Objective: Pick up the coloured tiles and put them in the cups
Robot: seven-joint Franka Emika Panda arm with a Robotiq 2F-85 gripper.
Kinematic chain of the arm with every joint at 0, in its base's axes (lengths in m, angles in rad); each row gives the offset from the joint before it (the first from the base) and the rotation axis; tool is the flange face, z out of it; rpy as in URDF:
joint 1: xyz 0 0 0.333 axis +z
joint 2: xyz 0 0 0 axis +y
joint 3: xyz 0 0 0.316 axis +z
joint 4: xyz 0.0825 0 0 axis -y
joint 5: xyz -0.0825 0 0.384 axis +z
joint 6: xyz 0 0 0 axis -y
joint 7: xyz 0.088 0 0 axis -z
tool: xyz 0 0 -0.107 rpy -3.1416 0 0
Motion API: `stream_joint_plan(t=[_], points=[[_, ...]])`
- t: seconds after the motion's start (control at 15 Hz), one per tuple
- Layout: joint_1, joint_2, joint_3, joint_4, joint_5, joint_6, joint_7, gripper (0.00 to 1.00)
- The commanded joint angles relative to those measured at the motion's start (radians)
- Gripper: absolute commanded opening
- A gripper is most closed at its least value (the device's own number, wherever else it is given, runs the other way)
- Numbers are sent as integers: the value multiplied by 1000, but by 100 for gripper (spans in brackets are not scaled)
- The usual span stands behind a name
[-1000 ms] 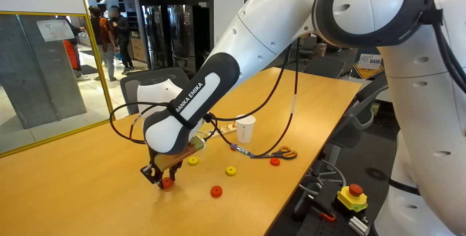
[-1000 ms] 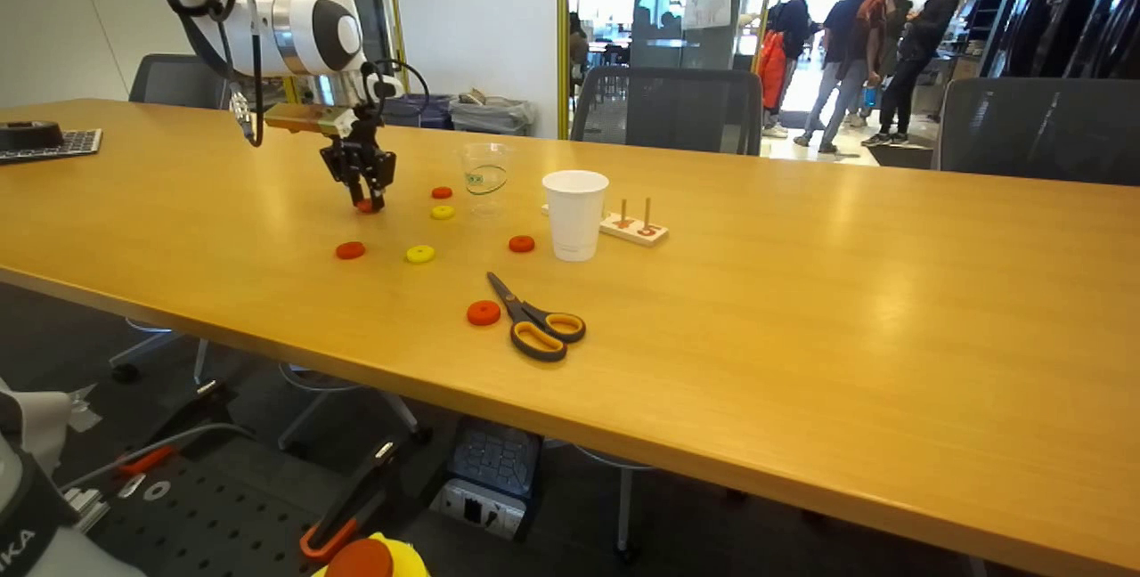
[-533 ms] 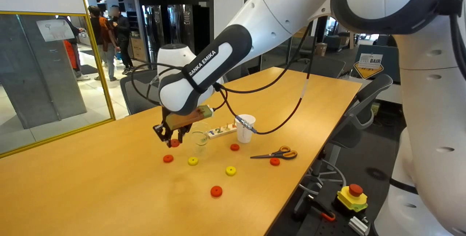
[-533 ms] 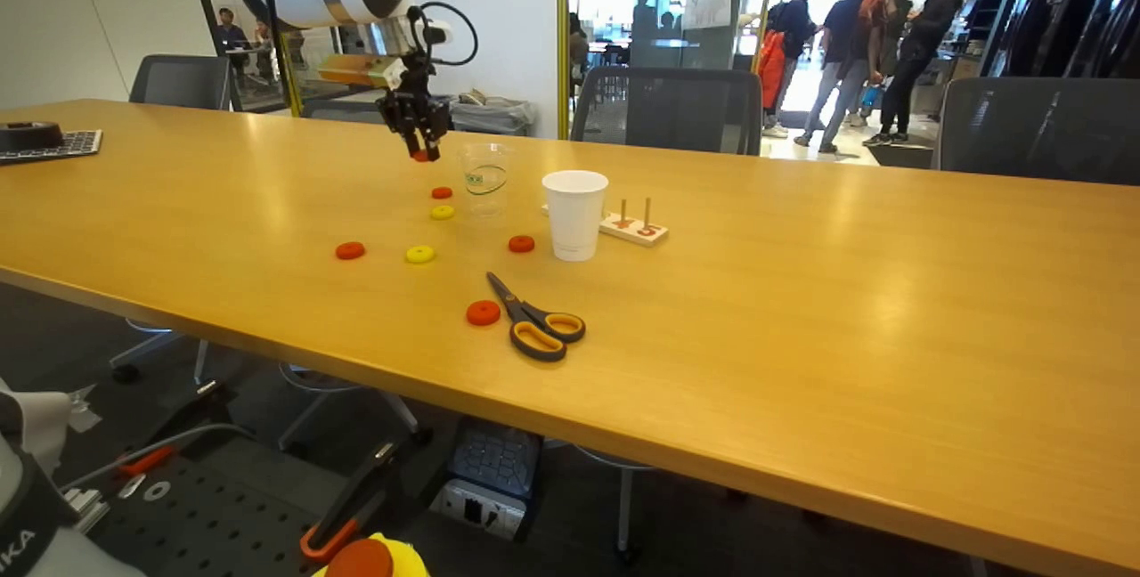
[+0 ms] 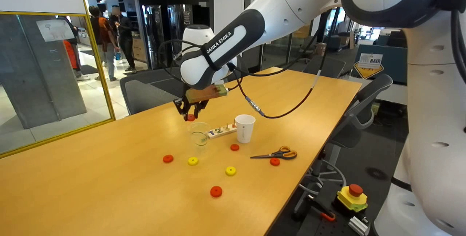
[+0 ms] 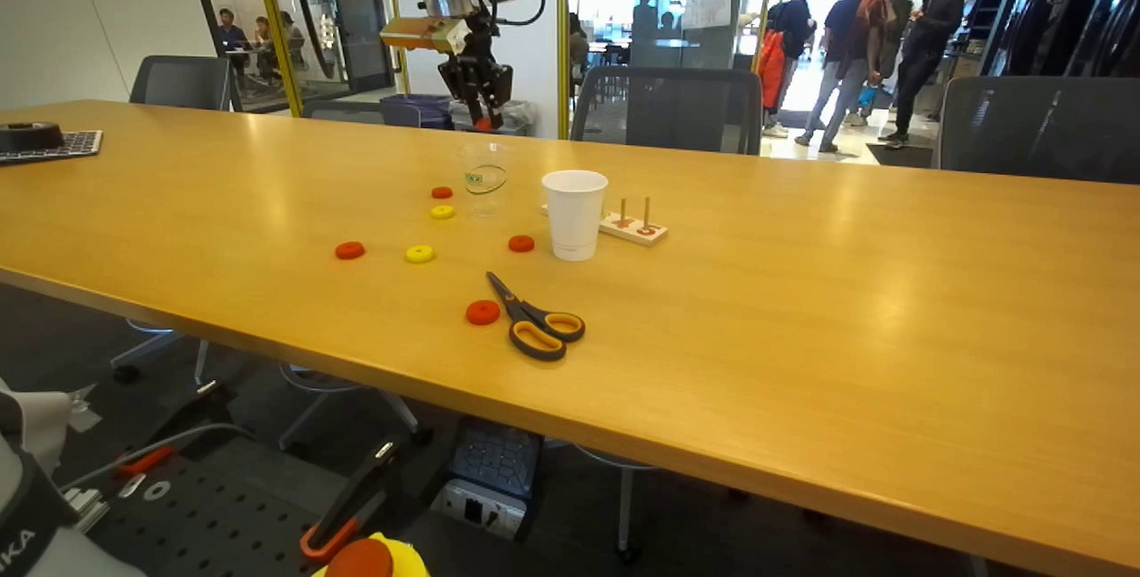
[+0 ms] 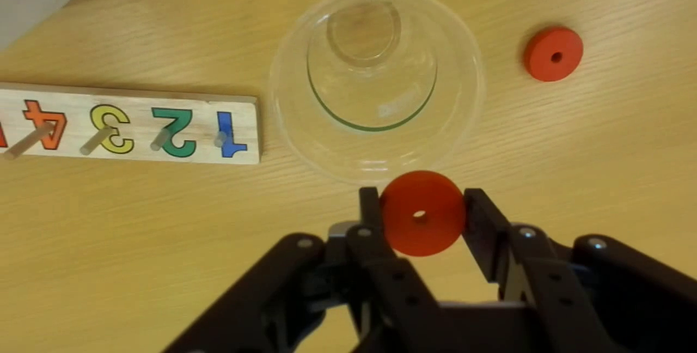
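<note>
Gripper (image 5: 191, 117), moved up-frame, pinches a red disc (image 7: 430, 198); early release could miss the clear cup (image 7: 375, 126), upper centre of wrist view.

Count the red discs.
5: one red disc in the claw, one beside the scissors, one near the white cup, and two, one near each yellow disc. Any inside the white cup would be hidden.
</note>
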Motion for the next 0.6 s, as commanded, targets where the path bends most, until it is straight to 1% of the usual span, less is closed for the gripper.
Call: stream_joint_plan(t=[0.0, 0.53], points=[[-16, -3, 4, 18, 15, -40, -36, 27], [-23, 18, 12, 35, 21, -144, -65, 27]])
